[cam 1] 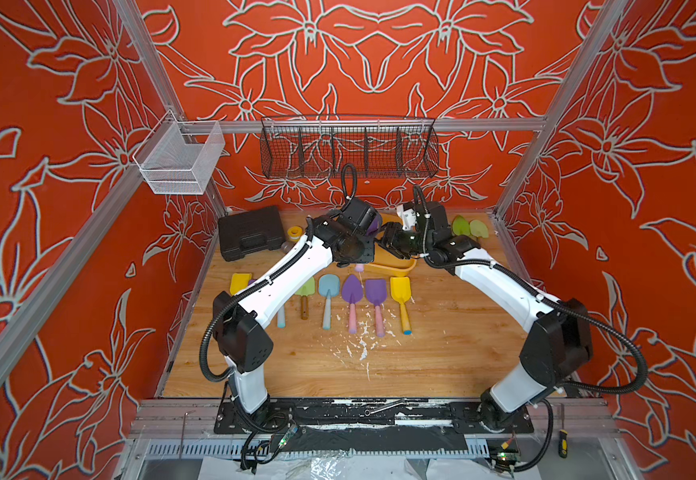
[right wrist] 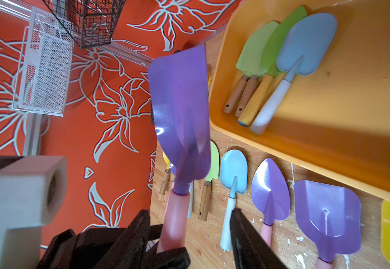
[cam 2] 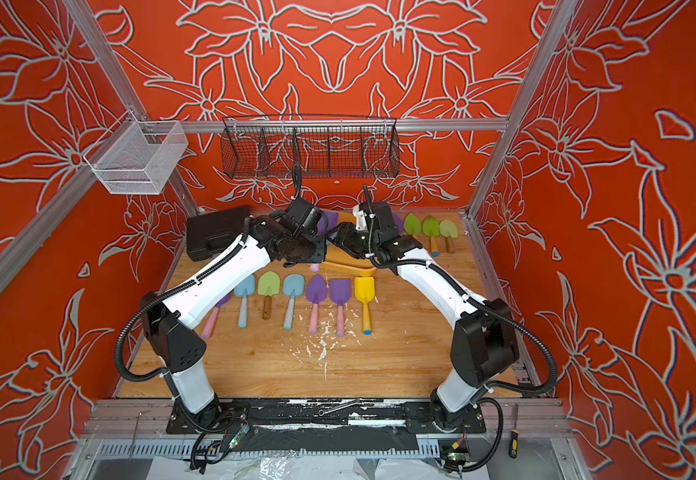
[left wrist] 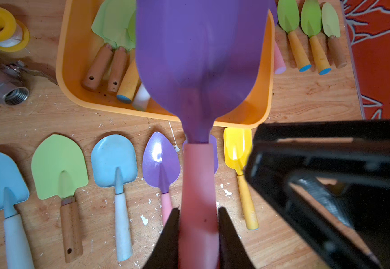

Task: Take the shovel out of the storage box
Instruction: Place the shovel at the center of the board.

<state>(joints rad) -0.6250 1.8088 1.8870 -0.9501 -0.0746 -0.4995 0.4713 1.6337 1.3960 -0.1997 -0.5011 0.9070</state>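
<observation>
Four shovels [right wrist: 305,46] in one storage box [right wrist: 329,144], two wire baskets [cam 1: 348,149], one black case [cam 1: 250,232]

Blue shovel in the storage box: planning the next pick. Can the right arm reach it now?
Likely not yet: the right gripper is still just beside the held purple shovel, though the blue shovel lies uncovered.

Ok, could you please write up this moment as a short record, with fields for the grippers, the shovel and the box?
left gripper: shut on the pink handle of the purple shovel
right gripper: open, jaws near the same handle, both fingers clear of it
purple shovel: lifted clear of the storage box
in the box: four shovels visible, three green and one blue shovel
on the table: row of shovels in front of the box, three green shovels beside it
</observation>
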